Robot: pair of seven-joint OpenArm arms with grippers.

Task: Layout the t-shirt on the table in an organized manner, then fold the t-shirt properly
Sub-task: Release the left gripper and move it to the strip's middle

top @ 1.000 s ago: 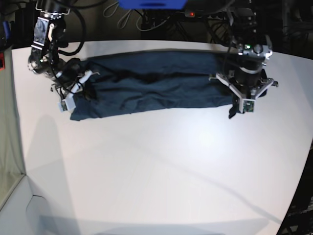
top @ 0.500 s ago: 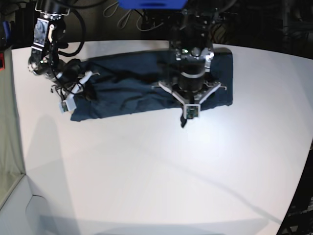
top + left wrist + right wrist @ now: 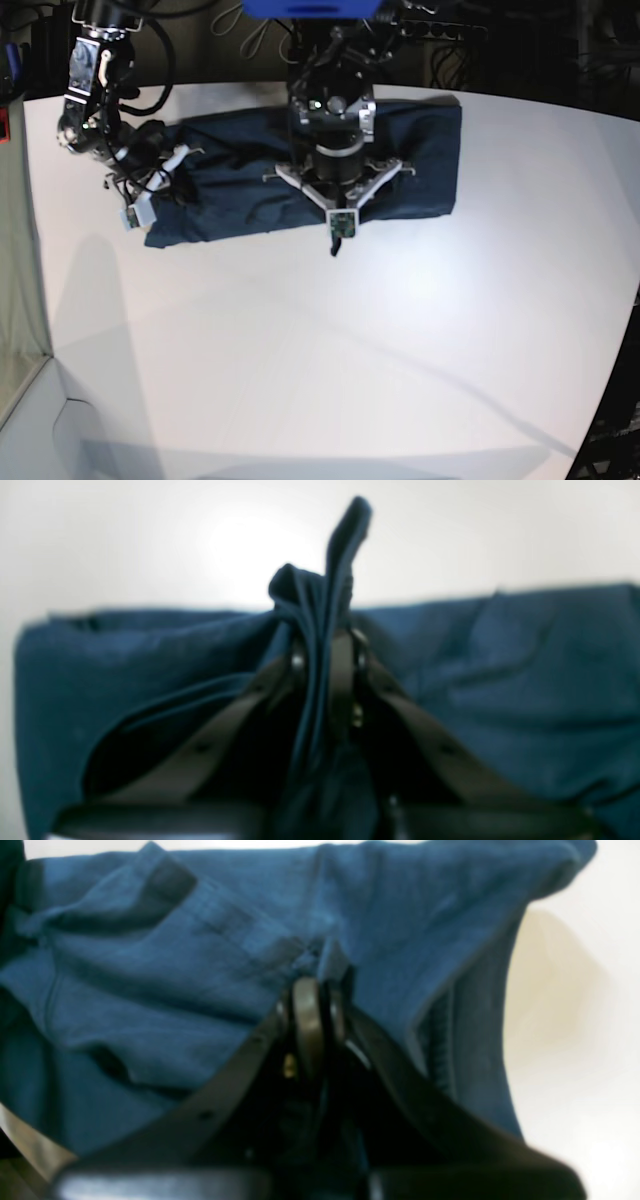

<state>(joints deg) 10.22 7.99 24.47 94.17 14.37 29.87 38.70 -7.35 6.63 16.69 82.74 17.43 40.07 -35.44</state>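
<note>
The dark navy t-shirt (image 3: pixel 240 190) lies as a long, wrinkled band across the far part of the white table (image 3: pixel 350 350). My left gripper (image 3: pixel 334 243) hangs over the band's front edge near its middle. In the left wrist view it (image 3: pixel 325 650) is shut on a pinched-up fold of the t-shirt (image 3: pixel 500 680), which sticks up past the fingertips. My right gripper (image 3: pixel 150 192) sits at the band's left end. In the right wrist view it (image 3: pixel 312 990) is shut on the t-shirt (image 3: pixel 150 990), with bare table (image 3: pixel 575 1040) to the right.
Cables and dark equipment crowd the space behind the table's far edge, under a blue object (image 3: pixel 310 8). A red item (image 3: pixel 3 122) shows at the left border. The table's curved edge runs down the right side (image 3: pixel 625 330).
My left arm has swept leftward from the shirt's right end to above its middle, still pinching cloth. The shirt's right end now lies squarer and wider. The right arm has stayed put.
</note>
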